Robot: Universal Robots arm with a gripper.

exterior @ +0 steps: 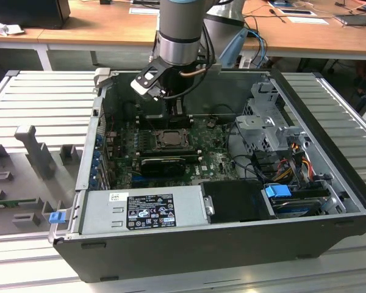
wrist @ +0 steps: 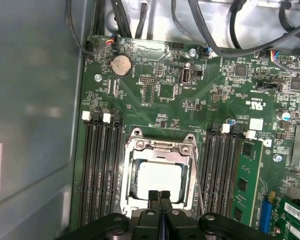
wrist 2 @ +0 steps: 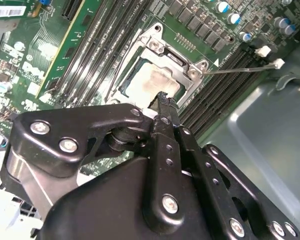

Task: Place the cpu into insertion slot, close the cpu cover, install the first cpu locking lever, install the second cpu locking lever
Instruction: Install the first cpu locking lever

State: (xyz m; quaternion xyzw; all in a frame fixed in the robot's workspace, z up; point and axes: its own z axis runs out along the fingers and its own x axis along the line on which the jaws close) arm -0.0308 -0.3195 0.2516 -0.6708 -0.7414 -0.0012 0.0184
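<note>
The hand, fingers pinched together and empty, hangs over one cpu framed by the cpu cover; two memory-slot banks flank it.

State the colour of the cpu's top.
The cpu is pale silver-grey; first wrist view shows it best.

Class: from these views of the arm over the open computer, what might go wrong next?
The closed black fingers sit at the edge of the silver-grey square cpu inside the shiny metal cpu cover; a hard push might scratch or shift it. The thin silver lever juts across the long black memory slots, where the fingers might snag it.
</note>
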